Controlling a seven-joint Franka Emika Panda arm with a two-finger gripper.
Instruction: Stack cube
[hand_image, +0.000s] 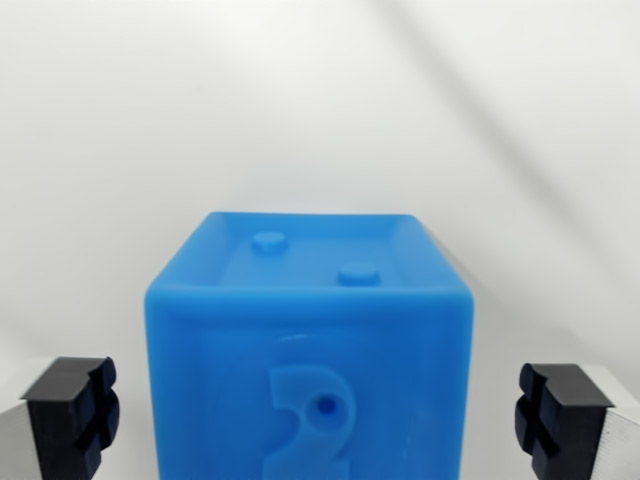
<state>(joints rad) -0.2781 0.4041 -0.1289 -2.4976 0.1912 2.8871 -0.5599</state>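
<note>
Filling lower centre: blue cube (310, 350), raised 2 facing, two studs on top; gripper (315, 420) jaws spread, apparently not touching its sides.

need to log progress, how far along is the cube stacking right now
Done: the gripper is lined up around the blue cube, one black finger pad on each side. In hand: the grasp itself; the jaws stand open, with a gap between each pad and the cube, so nothing is held. Left: closing, lifting and placing it on another cube, which this wrist view does not show.
</note>
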